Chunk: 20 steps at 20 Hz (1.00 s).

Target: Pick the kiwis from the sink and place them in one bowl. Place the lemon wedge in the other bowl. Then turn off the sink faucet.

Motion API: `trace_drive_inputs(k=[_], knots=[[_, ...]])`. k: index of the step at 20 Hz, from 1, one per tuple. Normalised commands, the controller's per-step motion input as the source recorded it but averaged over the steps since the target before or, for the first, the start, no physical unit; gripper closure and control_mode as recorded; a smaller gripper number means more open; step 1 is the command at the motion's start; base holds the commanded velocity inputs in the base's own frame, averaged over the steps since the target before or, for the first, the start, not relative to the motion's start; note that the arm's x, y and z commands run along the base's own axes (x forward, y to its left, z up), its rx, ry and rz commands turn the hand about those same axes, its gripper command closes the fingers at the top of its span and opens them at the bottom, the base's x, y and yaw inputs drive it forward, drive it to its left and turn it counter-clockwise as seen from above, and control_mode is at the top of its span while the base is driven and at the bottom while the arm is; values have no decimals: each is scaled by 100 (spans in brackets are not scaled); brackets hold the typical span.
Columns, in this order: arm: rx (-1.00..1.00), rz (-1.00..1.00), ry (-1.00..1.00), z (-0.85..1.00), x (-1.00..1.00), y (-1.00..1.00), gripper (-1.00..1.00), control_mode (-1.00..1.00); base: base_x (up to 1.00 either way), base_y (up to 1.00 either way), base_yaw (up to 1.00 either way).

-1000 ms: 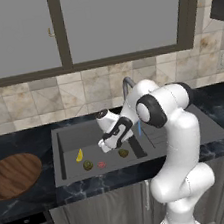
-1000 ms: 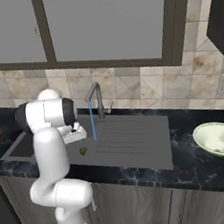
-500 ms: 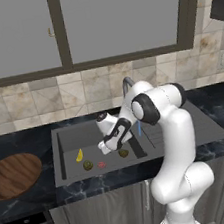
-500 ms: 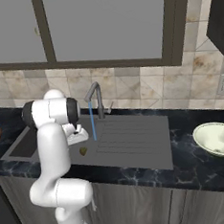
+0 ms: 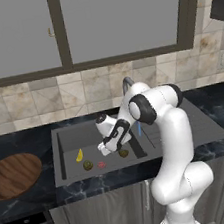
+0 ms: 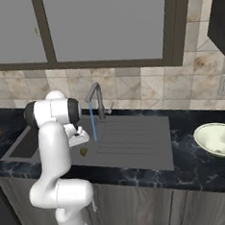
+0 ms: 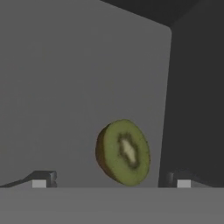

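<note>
Kiwi (image 7: pixel 123 152) is lying on the floor of the sink (image 5: pixel 62 141), near its right wall, and the gripper (image 7: pixel 111 180) is hanging just over it with jaws released wide on both sides. It looks like a cut half, so probably light, soft and slippery where wet; closing across the brown skin, not the green face, seems safer. Compared with a second ago, the arm is reaching lower and closer to this fruit.
</note>
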Motion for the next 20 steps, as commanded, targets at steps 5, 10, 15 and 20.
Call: trace_drive_inputs(k=[5,10,15,20], knots=[[0,0,0,-3,0,-10,-100,-100,0,0,0],[0,0,0,-16,0,-6,-100,-100,0,0,0],[0,0,0,-17,0,0,-100,-100,0,0,0],[0,0,0,-16,1,0,-100,-100,0,0,0]])
